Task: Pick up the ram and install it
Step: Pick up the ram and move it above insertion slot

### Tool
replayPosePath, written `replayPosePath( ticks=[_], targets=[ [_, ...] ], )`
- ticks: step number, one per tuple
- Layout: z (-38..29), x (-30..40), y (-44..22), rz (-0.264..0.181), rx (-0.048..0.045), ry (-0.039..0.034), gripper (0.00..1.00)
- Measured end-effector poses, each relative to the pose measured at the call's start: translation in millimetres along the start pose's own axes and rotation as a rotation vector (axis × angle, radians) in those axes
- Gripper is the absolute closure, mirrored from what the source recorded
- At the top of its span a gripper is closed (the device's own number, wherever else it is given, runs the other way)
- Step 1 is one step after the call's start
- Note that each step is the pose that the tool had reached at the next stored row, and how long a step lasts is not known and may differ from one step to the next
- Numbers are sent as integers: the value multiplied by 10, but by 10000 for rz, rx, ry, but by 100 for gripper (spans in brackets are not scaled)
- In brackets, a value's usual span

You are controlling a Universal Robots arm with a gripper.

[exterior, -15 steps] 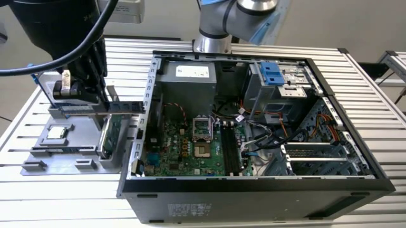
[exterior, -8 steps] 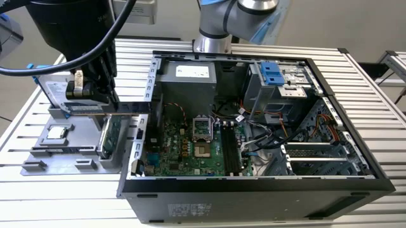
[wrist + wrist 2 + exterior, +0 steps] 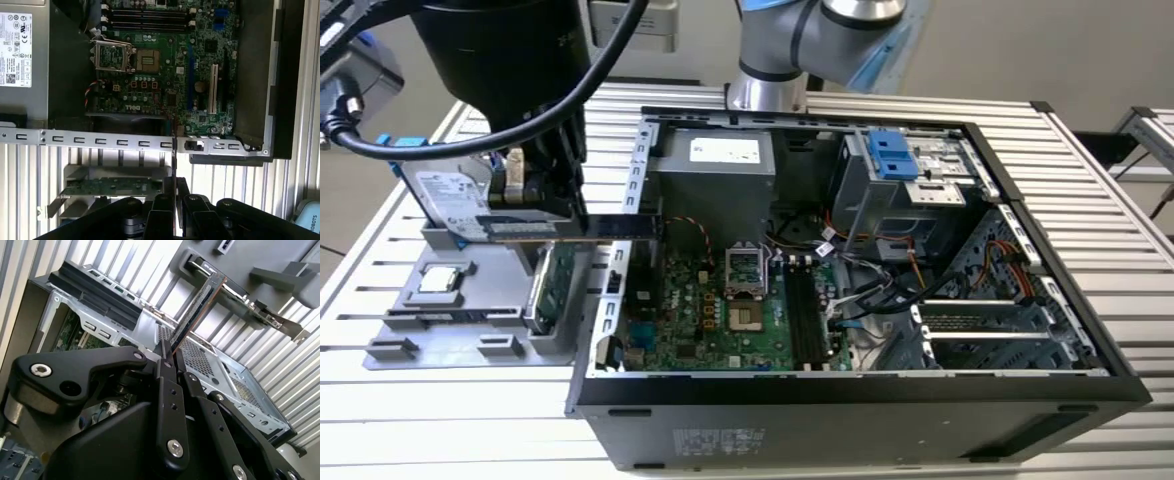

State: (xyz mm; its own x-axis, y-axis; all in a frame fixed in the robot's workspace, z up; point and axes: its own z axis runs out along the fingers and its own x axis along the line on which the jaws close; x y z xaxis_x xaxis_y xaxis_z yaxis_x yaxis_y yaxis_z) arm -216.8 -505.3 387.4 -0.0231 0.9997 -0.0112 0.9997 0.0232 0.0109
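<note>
My gripper is shut on the ram, a thin dark stick held level on its edge. It hangs above the grey holder tray, at the exterior view's left of the open computer case. One end of the stick reaches over the case's side wall. In the second wrist view the ram juts out from between the shut fingers. The first wrist view has the ram edge-on as a thin line crossing the case wall, with the gripper below it. The motherboard's memory slots lie inside the case.
A silver hard drive with a blue bracket and a green circuit card stand in the holder tray, with a processor chip beside them. The case holds a power supply, a drive cage and loose cables. The arm's base stands behind the case.
</note>
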Motion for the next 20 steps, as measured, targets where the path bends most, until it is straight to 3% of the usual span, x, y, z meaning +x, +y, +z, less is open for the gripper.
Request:
replayPosePath(
  ticks=[20],
  targets=[
    [6, -12, 513, 0, -1, 0, 100]
  ],
)
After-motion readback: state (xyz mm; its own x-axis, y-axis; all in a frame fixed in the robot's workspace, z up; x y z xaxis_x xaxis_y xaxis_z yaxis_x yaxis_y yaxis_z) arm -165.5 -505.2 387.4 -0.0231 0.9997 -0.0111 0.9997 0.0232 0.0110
